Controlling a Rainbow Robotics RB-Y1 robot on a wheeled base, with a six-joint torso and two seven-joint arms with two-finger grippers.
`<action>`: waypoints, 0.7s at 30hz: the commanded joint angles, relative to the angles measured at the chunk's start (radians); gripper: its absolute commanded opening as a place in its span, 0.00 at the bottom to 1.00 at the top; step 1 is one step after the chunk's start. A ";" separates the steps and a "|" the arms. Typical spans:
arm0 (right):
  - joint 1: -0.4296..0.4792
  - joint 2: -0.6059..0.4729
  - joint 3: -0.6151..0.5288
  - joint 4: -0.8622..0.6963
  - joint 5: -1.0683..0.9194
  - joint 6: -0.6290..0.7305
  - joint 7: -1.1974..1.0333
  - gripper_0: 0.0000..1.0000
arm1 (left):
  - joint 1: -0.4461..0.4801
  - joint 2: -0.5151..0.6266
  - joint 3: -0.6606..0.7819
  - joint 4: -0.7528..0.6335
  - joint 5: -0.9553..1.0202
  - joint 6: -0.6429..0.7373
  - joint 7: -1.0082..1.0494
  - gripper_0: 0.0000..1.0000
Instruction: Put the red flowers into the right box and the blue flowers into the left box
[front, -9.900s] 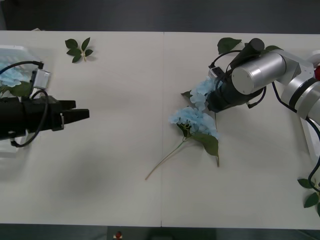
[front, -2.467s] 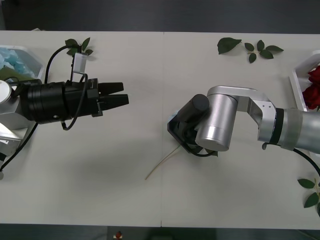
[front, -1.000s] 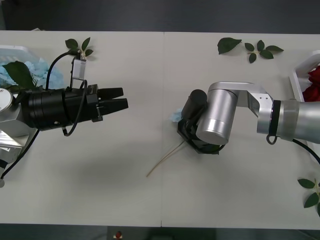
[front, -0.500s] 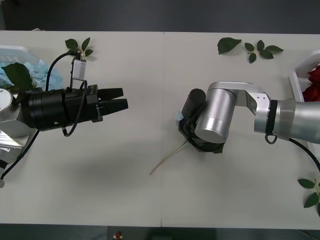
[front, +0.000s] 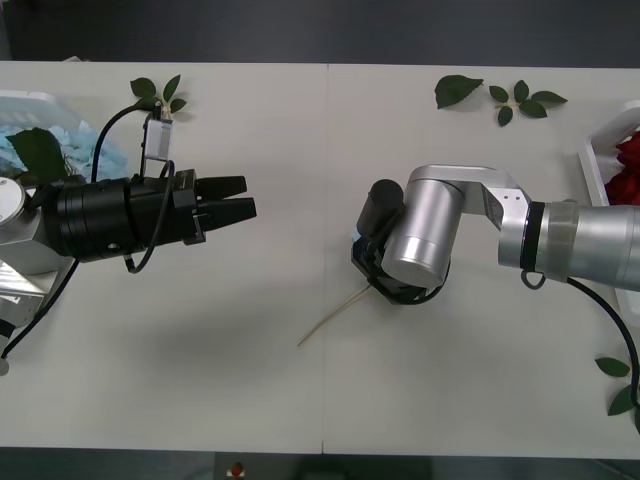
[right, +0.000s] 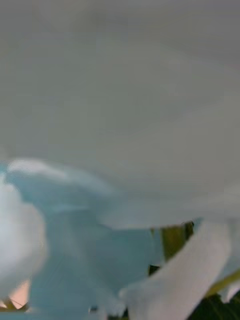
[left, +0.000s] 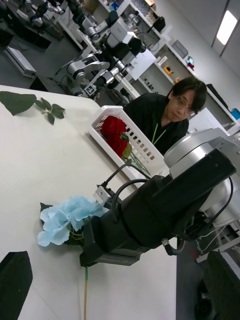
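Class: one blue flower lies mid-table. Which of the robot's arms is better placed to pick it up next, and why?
The right. Its right gripper is already down at the blue flower, with the stem trailing out beneath. The left gripper hovers open, well apart toward the left box.

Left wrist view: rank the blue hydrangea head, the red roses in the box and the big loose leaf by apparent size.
1. Blue hydrangea head, largest, though nearest the camera.
2. Red roses.
3. Big loose leaf; close to the roses, and nearer the camera, so unsure.

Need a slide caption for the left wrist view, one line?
Right gripper down over a blue flower on the table; red flowers sit in the box behind.
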 joint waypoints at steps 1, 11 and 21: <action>-0.029 0.012 -0.027 0.003 0.002 -0.033 0.033 0.00 | 0.011 0.021 0.026 -0.011 0.008 0.006 -0.061 1.00; -0.015 -0.065 -0.198 -0.052 -0.162 -0.079 0.332 0.00 | 0.014 0.020 0.026 -0.011 0.008 0.006 -0.064 1.00; 0.089 -0.086 -0.442 -0.117 -0.262 -0.085 0.898 0.00 | 0.014 0.020 0.024 -0.011 0.008 0.002 -0.067 1.00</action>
